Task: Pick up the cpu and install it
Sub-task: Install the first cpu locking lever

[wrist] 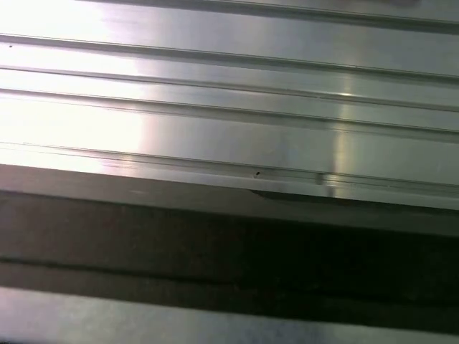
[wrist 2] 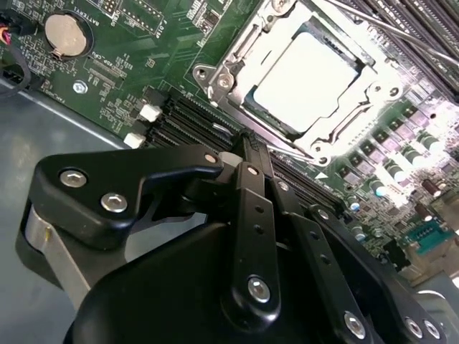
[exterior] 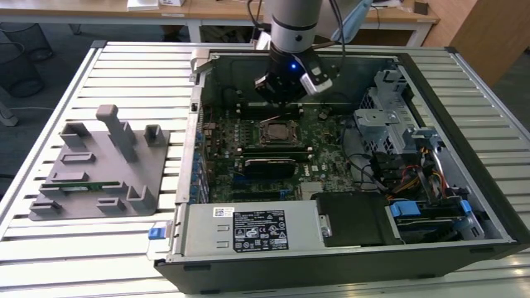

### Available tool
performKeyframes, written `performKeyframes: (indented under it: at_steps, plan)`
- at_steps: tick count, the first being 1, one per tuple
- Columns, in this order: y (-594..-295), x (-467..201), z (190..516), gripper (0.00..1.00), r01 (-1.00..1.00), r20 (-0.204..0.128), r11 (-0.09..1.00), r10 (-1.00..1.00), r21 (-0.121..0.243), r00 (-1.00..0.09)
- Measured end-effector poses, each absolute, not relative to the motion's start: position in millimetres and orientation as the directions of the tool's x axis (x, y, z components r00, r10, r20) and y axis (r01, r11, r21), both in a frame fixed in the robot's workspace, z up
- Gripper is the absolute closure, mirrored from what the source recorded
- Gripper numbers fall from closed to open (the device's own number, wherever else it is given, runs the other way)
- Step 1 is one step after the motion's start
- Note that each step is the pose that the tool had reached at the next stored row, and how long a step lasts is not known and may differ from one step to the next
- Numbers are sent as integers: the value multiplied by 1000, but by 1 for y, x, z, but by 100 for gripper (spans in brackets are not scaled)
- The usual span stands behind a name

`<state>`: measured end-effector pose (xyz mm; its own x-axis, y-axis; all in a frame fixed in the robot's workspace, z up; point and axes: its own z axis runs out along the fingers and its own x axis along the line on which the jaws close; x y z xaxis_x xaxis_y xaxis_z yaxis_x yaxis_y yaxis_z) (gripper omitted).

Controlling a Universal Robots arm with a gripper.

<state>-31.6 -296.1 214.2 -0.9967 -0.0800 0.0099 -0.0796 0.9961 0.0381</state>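
Note:
The cpu point(wrist 2: 305, 79) lies flat, silver top up, inside the metal socket frame point(wrist 2: 215, 79) on the green motherboard point(exterior: 331, 161). In the exterior view the cpu point(exterior: 277, 130) sits mid-board. My gripper point(exterior: 280, 99) hangs over the board just behind the socket, a short way above it. In the second wrist view the black fingers point(wrist 2: 247, 154) are pressed together, and the gripper point(wrist 2: 247, 140) is shut with nothing between them, its tip beside the socket's edge and apart from the chip.
The open computer case point(exterior: 192, 124) lies on a slatted metal table point(wrist: 215, 129). A grey tray point(exterior: 58, 208) with upright blocks and a green memory stick point(exterior: 79, 184) stands at the exterior view's left. Power supply point(exterior: 248, 230) and drive cage point(exterior: 389, 118) crowd the case.

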Motion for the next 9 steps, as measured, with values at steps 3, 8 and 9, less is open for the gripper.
performKeyframes:
  at_steps: [3,8,9]
  plan:
    - [-296,-30,211,89,-80,10,996,-80,38,-997]
    - [-296,-27,206,89,-79,10,996,-80,38,-997]
    - [-296,-27,205,89,-79,10,996,-80,38,-997]
